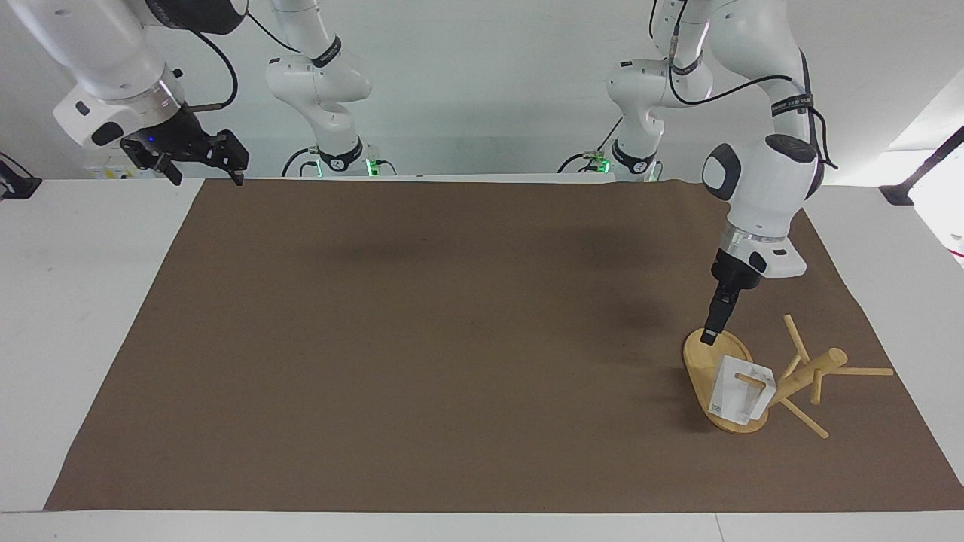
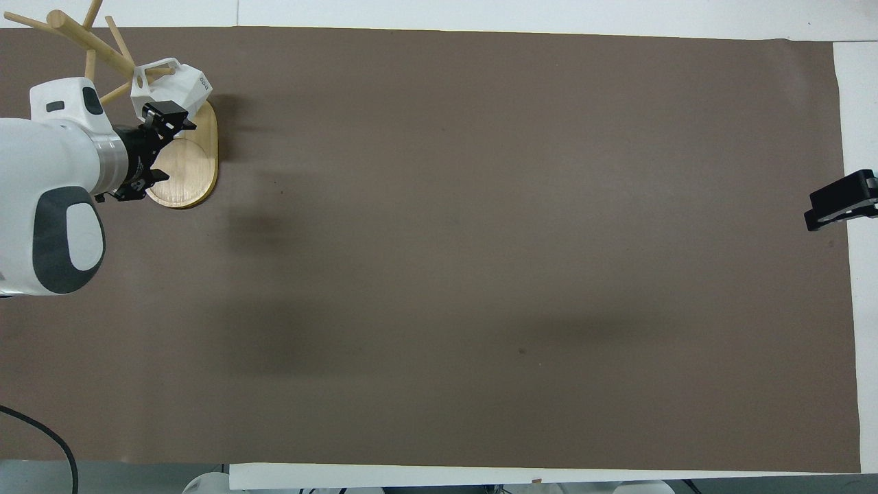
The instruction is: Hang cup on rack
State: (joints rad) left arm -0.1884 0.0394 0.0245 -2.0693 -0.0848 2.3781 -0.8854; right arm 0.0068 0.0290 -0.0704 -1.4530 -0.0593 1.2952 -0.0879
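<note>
The white faceted cup (image 1: pixel 742 393) hangs by its handle on a low peg of the bamboo rack (image 1: pixel 807 375), over the rack's oval base (image 1: pixel 698 361). In the overhead view the cup (image 2: pixel 177 86) sits on a peg beside the post (image 2: pixel 89 42). My left gripper (image 1: pixel 709 336) is open and empty. It is in the air over the base, just above the cup and apart from it; it also shows in the overhead view (image 2: pixel 170 145). My right gripper (image 1: pixel 205 175) is open and empty and waits above the middle of the table's side edge at the right arm's end.
A brown mat (image 1: pixel 452 339) covers most of the table. The rack stands at the left arm's end of the mat. Its other pegs (image 1: pixel 866 371) stick out toward the mat's edge. The right gripper's tip (image 2: pixel 840 200) shows at the mat's edge.
</note>
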